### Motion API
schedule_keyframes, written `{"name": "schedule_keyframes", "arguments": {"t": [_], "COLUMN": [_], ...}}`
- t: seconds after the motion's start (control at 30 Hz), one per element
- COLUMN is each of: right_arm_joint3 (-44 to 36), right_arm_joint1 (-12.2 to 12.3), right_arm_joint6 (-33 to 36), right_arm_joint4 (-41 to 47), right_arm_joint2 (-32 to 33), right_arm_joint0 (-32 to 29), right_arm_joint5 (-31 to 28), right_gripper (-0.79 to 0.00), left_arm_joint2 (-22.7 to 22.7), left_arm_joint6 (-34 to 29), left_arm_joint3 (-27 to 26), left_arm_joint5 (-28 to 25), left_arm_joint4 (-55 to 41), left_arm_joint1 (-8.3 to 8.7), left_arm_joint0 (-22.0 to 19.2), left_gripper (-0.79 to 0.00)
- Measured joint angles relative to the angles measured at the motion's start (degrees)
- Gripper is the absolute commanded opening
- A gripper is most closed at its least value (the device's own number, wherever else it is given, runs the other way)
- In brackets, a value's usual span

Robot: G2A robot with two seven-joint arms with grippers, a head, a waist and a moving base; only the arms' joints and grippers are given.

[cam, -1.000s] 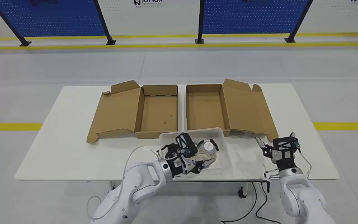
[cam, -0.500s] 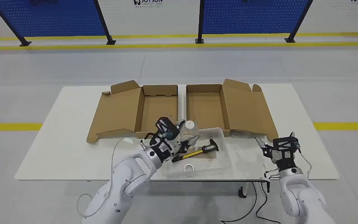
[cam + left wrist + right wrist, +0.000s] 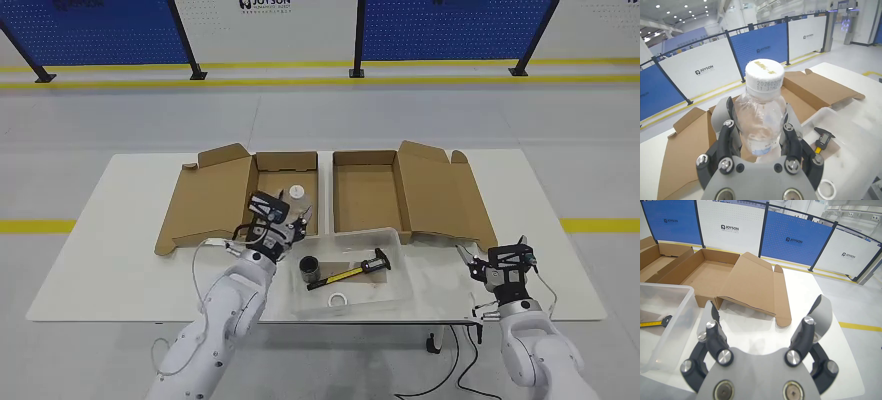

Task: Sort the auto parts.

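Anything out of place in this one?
Yes: the left gripper holds a clear bottle upright over the left box; a drink bottle looks odd in an auto-parts sort.

White, rounded arms (image 3: 232, 312) carry thin cables (image 3: 203, 262). The left gripper (image 3: 759, 111) and right gripper (image 3: 765, 304) have grey plates, black links, silver screws, serrated fingers (image 3: 708, 313).

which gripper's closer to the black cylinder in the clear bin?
Left. Left gripper, shut on a bottle, hangs over the left box, just past the bin end holding the black cylinder; right gripper is open beyond the opposite end.
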Motion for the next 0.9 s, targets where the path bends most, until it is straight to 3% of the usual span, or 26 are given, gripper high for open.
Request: {"name": "schedule_keyframes", "arguments": {"t": [0.27,0.77,0.9], "right_arm_joint3": [0.0,0.0,0.0], "right_arm_joint1": [0.0,0.0,0.0], "right_arm_joint6": [0.0,0.0,0.0], "right_arm_joint4": [0.0,0.0,0.0], "right_arm_joint2": [0.0,0.0,0.0], "right_arm_joint0": [0.0,0.0,0.0], "right_arm_joint5": [0.0,0.0,0.0], "right_gripper": [0.000,0.000,0.000], "left_arm_joint2": [0.0,0.3,0.7], "left_arm_joint6": [3.7,2.8,1.4], "left_arm_joint3": [4.5,5.4,6.4], "left_arm_joint5": [4.7,4.3,4.7], "left_arm_joint4": [-1.1,-1.5,-2.7], "left_arm_joint1": [-0.67,-0.76,-1.19], "left_arm_joint0": [-0.7,-0.8,-3.0], "left_gripper": [-0.785,-0.785,-0.785]}}
